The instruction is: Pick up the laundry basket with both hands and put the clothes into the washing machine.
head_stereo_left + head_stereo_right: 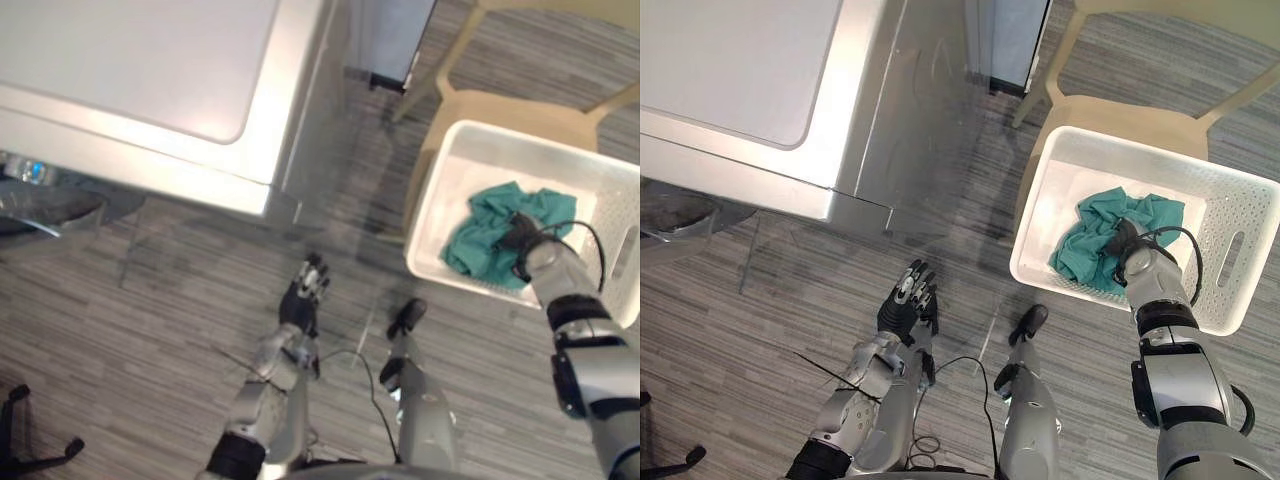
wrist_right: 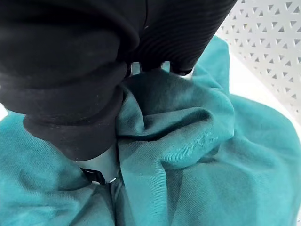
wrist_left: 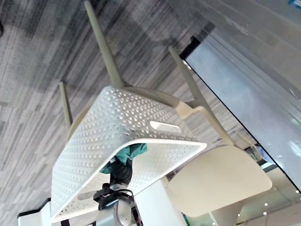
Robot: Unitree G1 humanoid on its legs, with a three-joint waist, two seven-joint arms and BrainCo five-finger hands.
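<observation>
The laundry basket [image 1: 1080, 165] is white plastic and rectangular, with rounded corners. Its walls are pierced all over with small triangular holes, and a long handle slot [image 1: 1232, 250] is cut into one short end. It rests on the seat of a pale beige chair [image 1: 520, 110], which stands on the grey striped floor [image 1: 150, 350] to the robot's right, well apart from the washing machine [image 1: 130, 70]. The washing machine is white with a smooth flat top and stands at the far left.

Inside the basket lies one teal cloth [image 1: 480, 235], a soft knit bunched into deep folds. It sits against the near side, leaving the white bottom bare on the far side. The right hand [image 1: 1127, 245] reaches down into the basket and presses into the middle of the heap. In its wrist view the fabric wells up around the dark cover, and I cannot tell whether this hand is closed on the cloth.

The left hand [image 1: 305, 295] hangs low over the floor, between the washing machine and the chair. Its fingers [image 1: 915, 283] are straight and loose, holding nothing, and it is clear of the basket.
</observation>
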